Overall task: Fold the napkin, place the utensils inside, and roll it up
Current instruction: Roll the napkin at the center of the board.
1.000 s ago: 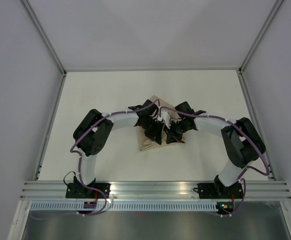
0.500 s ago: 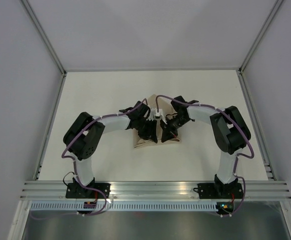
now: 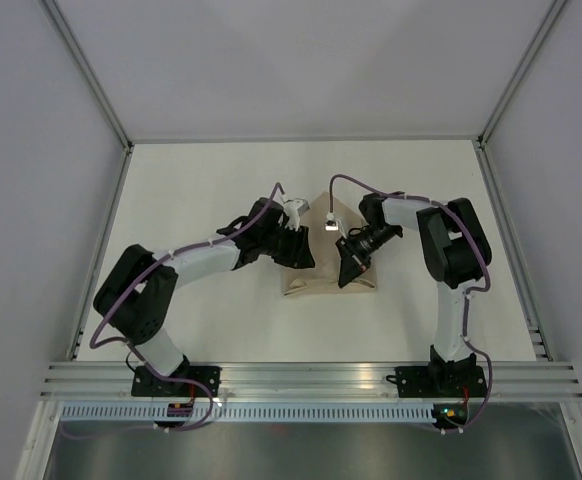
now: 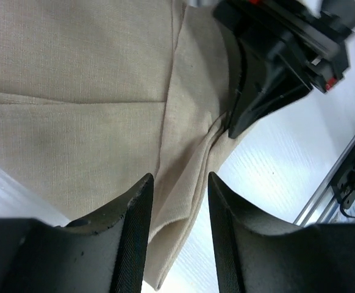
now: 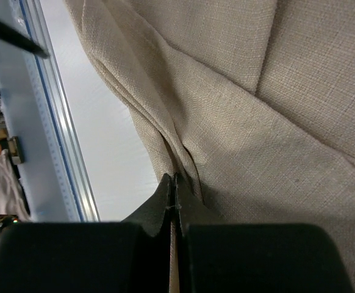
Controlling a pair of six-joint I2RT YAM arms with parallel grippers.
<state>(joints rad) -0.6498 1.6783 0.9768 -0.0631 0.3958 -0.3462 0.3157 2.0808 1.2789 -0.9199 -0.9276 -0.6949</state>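
Mid-table, napkin [image 3: 316, 282] lies folded, point toward 12, base running 9–3. Right gripper [image 3: 354, 270] is clenched on bunched cloth near its 4 o'clock edge. Left gripper [image 3: 296, 250] is released, jaws parted over the 9 o'clock side, holding nothing. Utensils not visible. Smooth white table [image 3: 201, 190], open space toward 9 and 3.

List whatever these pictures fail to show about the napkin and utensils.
- The utensils: visible in no view; whether the napkin covers them cannot be told.
- The napkin's sides, top view: partly hidden under the left gripper and the right gripper.
- The napkin's outline, both wrist views: cut off by the frame edges.
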